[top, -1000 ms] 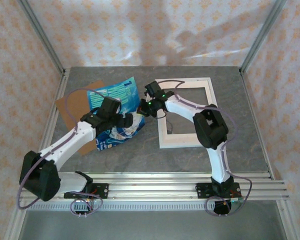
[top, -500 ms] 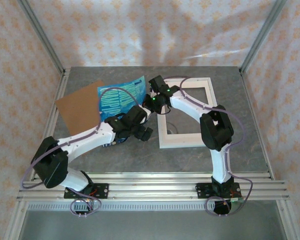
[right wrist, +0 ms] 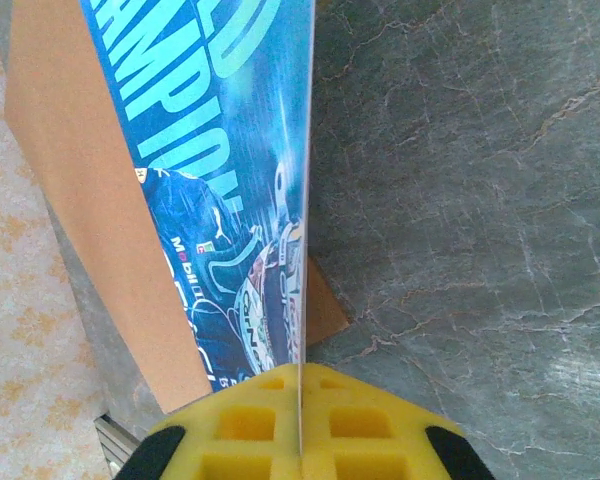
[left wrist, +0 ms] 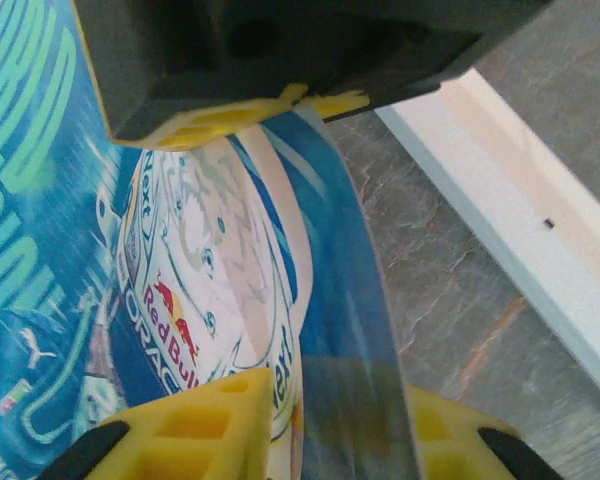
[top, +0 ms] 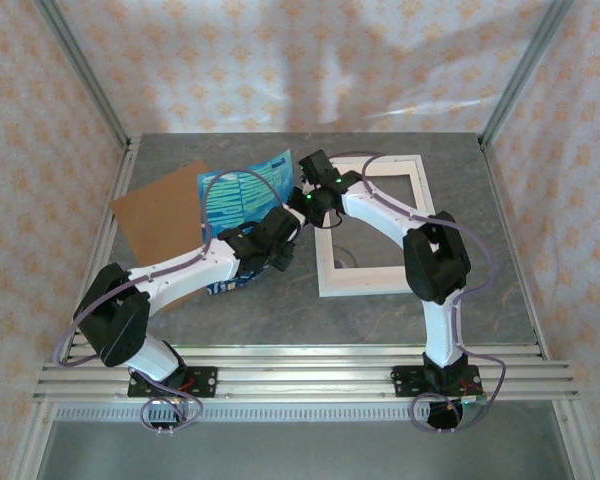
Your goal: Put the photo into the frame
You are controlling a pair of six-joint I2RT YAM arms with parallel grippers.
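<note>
**Two grippers on one glossy print, here's where I think it can go sideways**

The photo (top: 242,195) is up off the table (top: 280,320), tilted on edge. It sits between the brown backing board (top: 158,215) and the frame (top: 375,283), so it's not in the frame yet. In its own wrist view the right gripper (right wrist: 300,395) has its yellow pads pressed tight together on the bottom edge, a proper pinch. The left gripper (left wrist: 355,430) has its pads drawn in close on either side of another edge, with the sheet bowing through the gap. I honestly can't tell if it's biting or just flanking.

What worries me:
- With both arms on one thin sheet, any disagreement in direction could mean a crease or a tear
- It's glossy and already curved, so a light grip could let it slide out
- If the right one lets go before the left really has it, the print probably flops back toward the board
- Coming in at this tilt, a corner could catch on the frame's white border and shove the frame instead of dropping inside

Readable stuff: the right wrist view shows big pale letters reading "HAMPIO", which I'd guess is "CHAMPION", plus "Mobil" on the dark suit. In the left wrist view the white helmet says "Red Bull" with "ORAC" beside it, cut off. There's also a small leaping-cat logo lower left, too soft to name for sure
</note>
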